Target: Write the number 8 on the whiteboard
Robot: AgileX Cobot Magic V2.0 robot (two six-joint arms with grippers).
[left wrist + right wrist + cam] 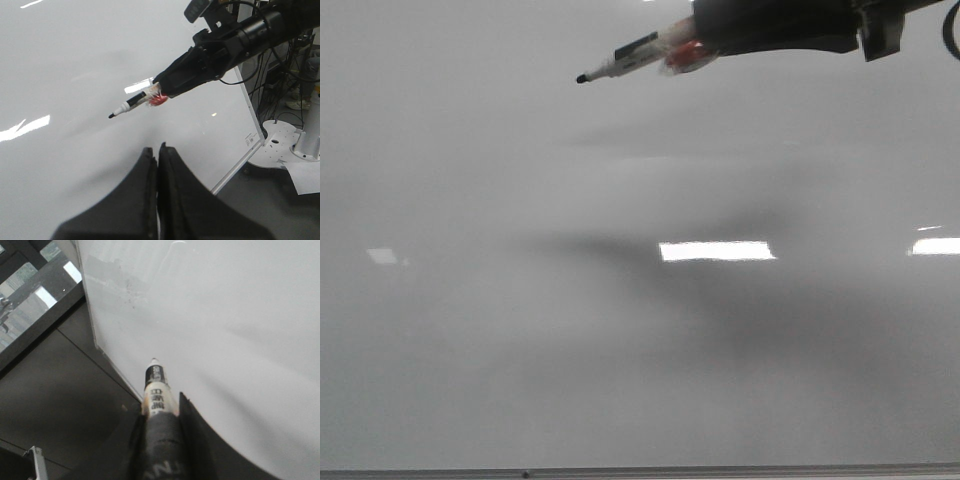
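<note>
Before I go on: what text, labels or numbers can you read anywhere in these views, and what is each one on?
Marker barrel in the right hand: black printed characters on a pale label, too blurred to read.
Dark part of the marker's barrel, near the wrist view's bottom edge: pale letters, partly cut off, not readable.
Whiteboard corner by the frame: tiny sticker print, too small to read.
Board surface: no written number visible, only light reflections.
Left hand: no text.

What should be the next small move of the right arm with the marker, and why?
Probably lower the marker tip onto the whiteboard. The right gripper is shut on the marker, yet its tip seems to hang above the board, apart from its shadow, and no stroke of the 8 shows.
</note>
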